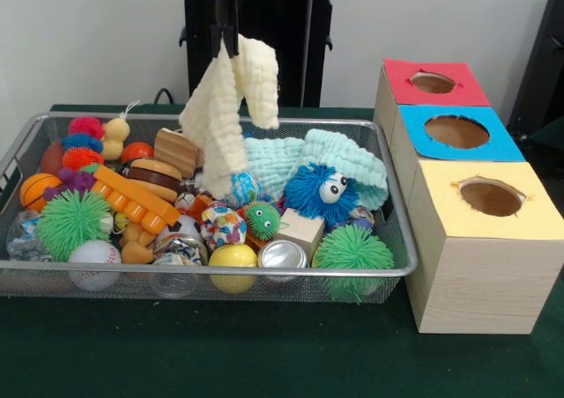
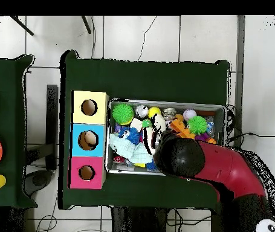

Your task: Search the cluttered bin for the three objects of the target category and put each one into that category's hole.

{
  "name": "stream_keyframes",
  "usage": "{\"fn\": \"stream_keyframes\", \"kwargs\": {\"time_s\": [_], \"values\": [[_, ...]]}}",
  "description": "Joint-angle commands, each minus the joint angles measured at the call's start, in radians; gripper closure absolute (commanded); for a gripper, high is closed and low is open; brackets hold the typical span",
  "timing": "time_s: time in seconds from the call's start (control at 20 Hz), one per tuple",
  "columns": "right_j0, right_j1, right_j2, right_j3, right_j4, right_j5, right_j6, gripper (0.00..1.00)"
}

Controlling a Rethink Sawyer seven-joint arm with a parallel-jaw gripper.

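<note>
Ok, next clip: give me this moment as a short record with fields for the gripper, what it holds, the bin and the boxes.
gripper: gripper shut on cream cloth, raised above the bin
held item: cream cloth hanging down, lower end among the toys
bin: wire mesh bin, crowded with toys; light blue cloth lies at the back
boxes: red box, blue box, yellow box in a row beside the bin, one round hole each
holes: nothing seen inside

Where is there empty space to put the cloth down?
Bare green tabletop lies in front of the wire mesh bin, and left of the wooden hole boxes. The bin itself is crammed with toys. The gripper holds the cream cloth above it.
</note>
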Motion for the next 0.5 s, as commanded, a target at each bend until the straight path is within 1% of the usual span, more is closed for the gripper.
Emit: {"fn": "stream_keyframes", "kwargs": {"time_s": [0.05, 0.35, 0.5], "values": [[0.016, -0.013, 0.061, 0.092, -0.049, -0.034, -0.013, 1.00], [0.034, -0.021, 0.050, 0.103, -0.052, -0.049, 0.010, 1.00], [0.051, -0.033, 0.042, 0.126, -0.052, -0.069, 0.028, 1.00]]}}
